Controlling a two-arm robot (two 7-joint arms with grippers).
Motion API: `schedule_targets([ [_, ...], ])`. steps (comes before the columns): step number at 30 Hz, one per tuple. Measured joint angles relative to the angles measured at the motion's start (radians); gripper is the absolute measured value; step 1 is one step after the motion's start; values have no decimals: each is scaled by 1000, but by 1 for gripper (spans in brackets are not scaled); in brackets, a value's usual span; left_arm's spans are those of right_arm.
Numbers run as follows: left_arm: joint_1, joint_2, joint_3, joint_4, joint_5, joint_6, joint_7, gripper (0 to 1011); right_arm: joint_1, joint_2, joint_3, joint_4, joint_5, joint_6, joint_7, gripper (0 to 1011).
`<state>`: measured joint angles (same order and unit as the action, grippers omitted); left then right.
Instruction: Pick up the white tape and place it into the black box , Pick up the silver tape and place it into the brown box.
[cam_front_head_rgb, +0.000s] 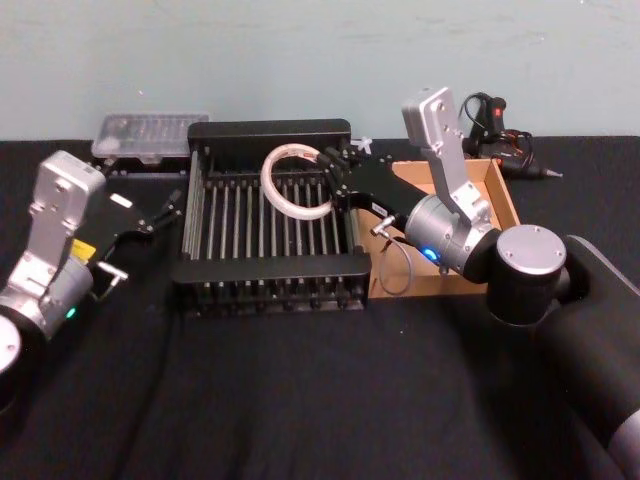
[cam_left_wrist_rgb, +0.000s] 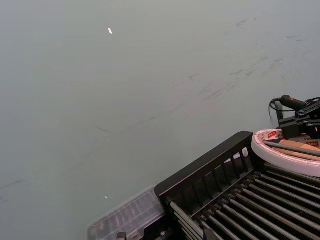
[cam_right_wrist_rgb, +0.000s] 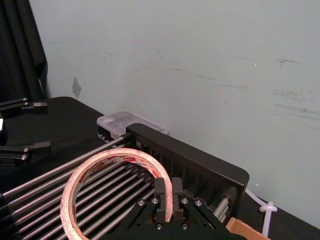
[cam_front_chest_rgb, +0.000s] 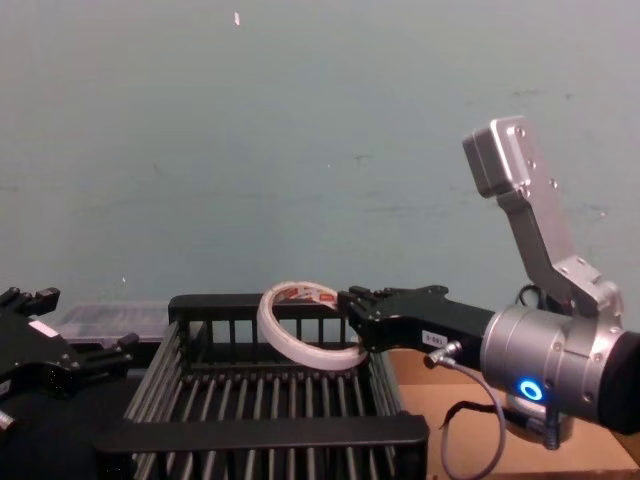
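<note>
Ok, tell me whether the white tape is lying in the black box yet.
Not yet. The right gripper is shut on the white tape, holding it tilted above the black box floor bars.

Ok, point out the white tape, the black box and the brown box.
white tape (cam_front_head_rgb: 272, 190): head view, on the ring's left edge.
black box (cam_front_head_rgb: 270, 130): head view, on its far top rail.
brown box (cam_front_head_rgb: 503, 195): head view, on its right wall.

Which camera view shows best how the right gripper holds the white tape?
The right wrist view: the right gripper pinches the white tape rim close up. Head and chest views show the ring held over the black box; the left wrist view shows part of it.
</note>
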<state>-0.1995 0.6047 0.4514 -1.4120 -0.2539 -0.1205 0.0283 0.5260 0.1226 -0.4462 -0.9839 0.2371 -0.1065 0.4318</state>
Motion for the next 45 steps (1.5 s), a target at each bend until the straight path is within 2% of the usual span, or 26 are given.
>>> schedule_targets([
  [8,0,0,0,0,0,0,0,1001,-4,2,1,-6,1,1,-1,105],
  [12,0,0,0,0,0,0,0,1002,-5,3,2,-8,2,1,-1,200],
  [15,0,0,0,0,0,0,0,1001,-6,3,2,-9,2,2,-1,324],
  [19,0,0,0,0,0,0,0,1001,-7,4,2,-10,3,2,-2,419],
  [22,0,0,0,0,0,0,0,1001,-7,4,3,-11,3,3,-2,538],
  [23,0,0,0,0,0,0,0,1001,-7,4,3,-11,3,3,-2,538],
  [29,0,0,0,0,0,0,0,1001,-8,4,3,-11,3,3,-2,738],
  [31,0,0,0,0,0,0,0,1001,-8,5,3,-12,4,3,-2,834],
  [33,0,0,0,0,0,0,0,1001,-8,5,3,-12,4,3,-2,843],
  [38,0,0,0,0,0,0,0,1001,-8,5,3,-12,4,3,-2,1002],
  [45,0,0,0,0,0,0,0,1001,-9,5,3,-13,4,3,-2,1002],
])
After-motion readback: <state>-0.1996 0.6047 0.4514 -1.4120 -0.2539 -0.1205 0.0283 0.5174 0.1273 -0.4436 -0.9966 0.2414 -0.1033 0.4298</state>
